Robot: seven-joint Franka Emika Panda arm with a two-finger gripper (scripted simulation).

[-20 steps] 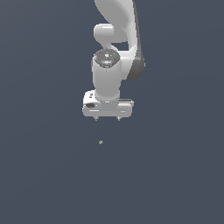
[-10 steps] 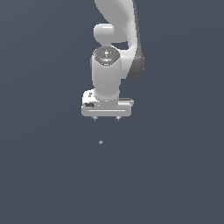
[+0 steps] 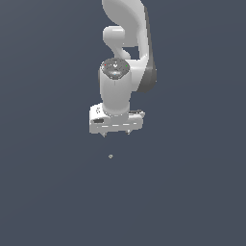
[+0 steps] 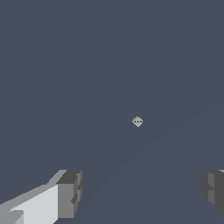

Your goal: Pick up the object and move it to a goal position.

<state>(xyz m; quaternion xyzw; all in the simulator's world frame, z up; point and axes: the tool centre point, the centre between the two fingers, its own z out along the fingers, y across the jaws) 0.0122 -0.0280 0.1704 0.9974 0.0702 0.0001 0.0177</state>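
Pale-grey mottled object (image 3: 110, 156) lay on the plain dark surface (image 3: 192, 192), just below the white hand (image 3: 116, 133) in the exterior view and apart from it; fingers (image 4: 70, 192) stood wide apart, holding nothing; step judged to be approach before grasp; next move called for centring over the speck, then descent; no edges or obstructions were visible nearby.

Object (image 4: 137, 121): pale grey, dark mottling. Gripper (image 3: 116, 134): white body, grey fingertips (image 4: 70, 192). Joint cap (image 3: 115, 67): mottled grey.
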